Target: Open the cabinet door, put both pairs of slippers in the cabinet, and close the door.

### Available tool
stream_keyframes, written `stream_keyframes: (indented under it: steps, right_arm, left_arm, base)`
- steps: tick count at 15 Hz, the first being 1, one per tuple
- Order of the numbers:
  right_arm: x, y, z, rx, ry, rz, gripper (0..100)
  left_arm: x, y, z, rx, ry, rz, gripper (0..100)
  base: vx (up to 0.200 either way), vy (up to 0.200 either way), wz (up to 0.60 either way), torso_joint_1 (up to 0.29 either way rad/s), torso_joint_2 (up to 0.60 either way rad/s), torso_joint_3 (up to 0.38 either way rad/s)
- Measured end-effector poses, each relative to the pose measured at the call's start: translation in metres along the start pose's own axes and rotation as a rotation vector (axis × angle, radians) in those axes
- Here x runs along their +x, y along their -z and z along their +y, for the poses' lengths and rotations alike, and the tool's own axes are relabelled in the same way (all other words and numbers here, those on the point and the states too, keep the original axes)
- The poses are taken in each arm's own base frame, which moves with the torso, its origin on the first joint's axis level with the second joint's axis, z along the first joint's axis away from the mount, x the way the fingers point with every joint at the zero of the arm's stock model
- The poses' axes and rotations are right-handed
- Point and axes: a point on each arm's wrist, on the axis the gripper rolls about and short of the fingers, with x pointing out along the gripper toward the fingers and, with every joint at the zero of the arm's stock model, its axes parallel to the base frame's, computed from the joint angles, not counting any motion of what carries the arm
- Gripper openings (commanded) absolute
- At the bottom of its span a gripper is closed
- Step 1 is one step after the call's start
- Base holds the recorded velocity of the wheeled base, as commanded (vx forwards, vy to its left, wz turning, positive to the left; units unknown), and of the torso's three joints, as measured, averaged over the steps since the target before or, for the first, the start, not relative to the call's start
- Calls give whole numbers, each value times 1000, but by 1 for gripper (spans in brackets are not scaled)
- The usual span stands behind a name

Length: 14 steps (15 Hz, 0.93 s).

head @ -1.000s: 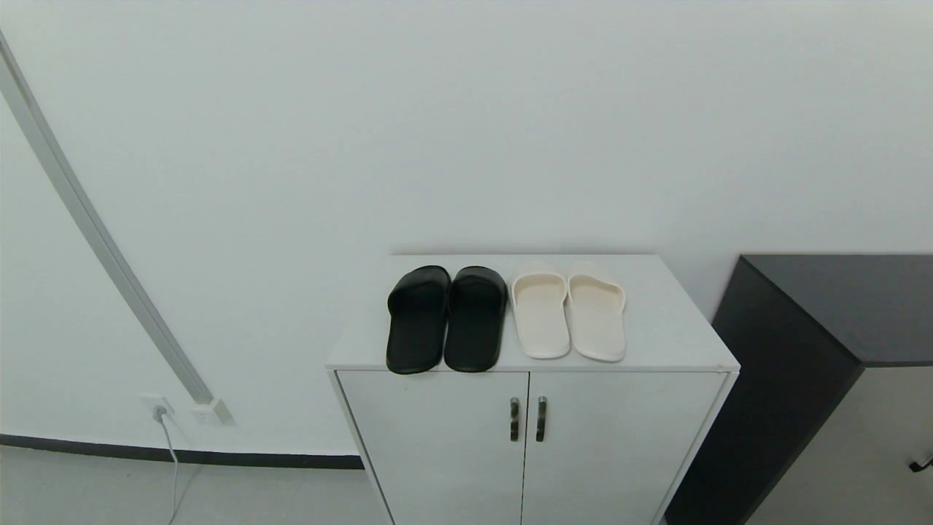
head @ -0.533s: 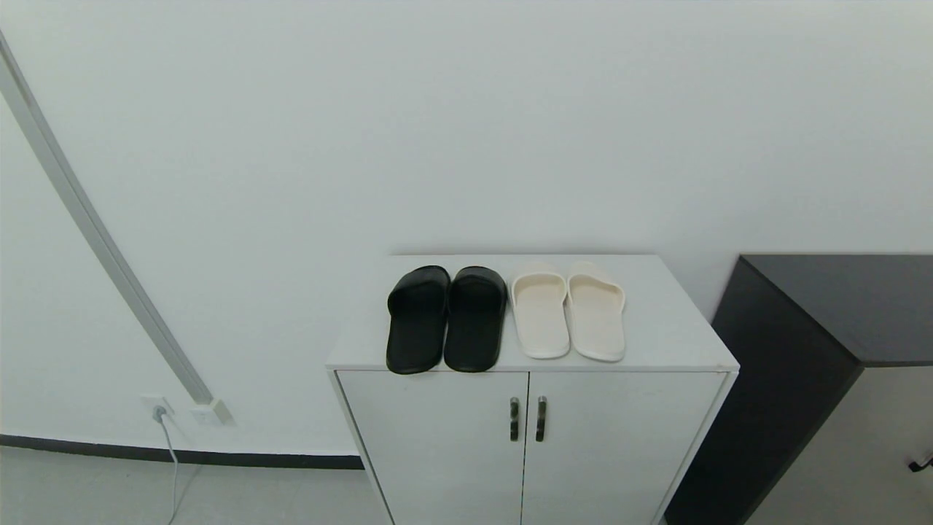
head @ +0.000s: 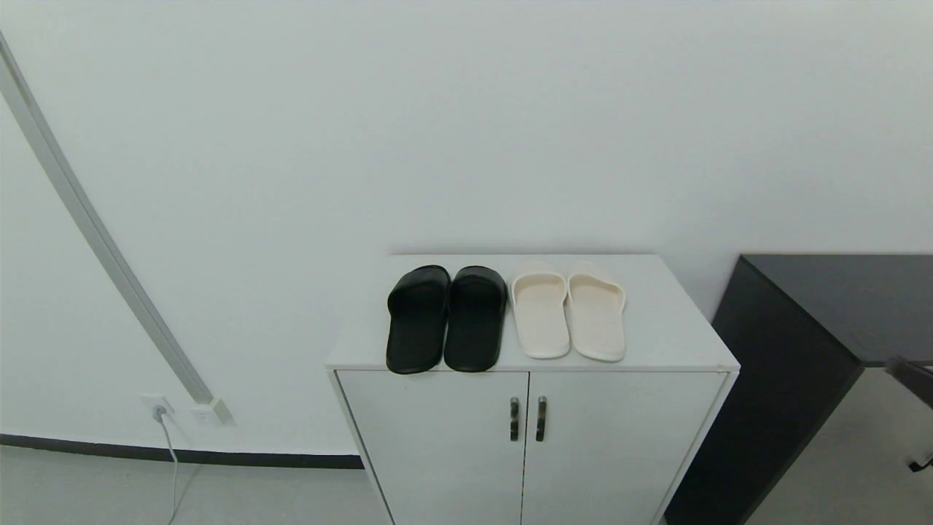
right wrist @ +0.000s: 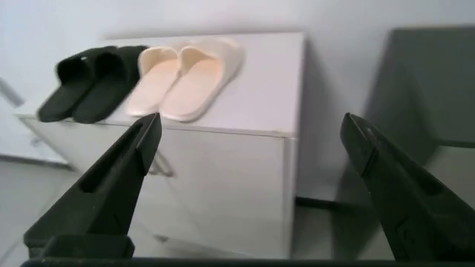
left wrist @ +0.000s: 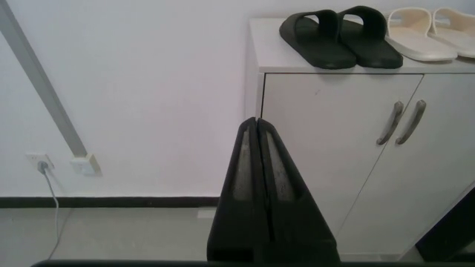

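Two pairs up on cabinet (head: 670, 328) top, black pair (head: 446, 319) just left of cream pair (head: 568, 313), heels at front edge for easy grabbing. Doors (head: 437, 445) shut, so handles (head: 540, 418) first. Left gripper (left wrist: 257, 122) pinched together, well apart from cabinet; right gripper (right wrist: 251, 122) spread wide, probably for a handle.

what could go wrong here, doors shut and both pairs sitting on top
1. The two handles sit very close together, so the open right gripper might hook both, or the wrong one.
2. The black slippers have their heels right at the front edge of the cabinet top; a jolt while pulling a door could tip them off.
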Motion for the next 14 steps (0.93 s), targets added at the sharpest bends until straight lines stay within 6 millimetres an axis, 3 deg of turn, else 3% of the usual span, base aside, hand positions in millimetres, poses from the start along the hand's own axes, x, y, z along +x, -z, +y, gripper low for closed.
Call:
stream_keyframes:
  steps: [7,14]
  right_arm:
    - [87,7,85,68,-114,102,100]
    - [162,17,145,26,3,110,100]
  left_arm:
    - [0,0,0,-4,1,0,0]
    - [0,0,0,-4,2,0,0]
  base:
    - [0,0,0,0,0,0]
    - [0,0,0,0,0,0]
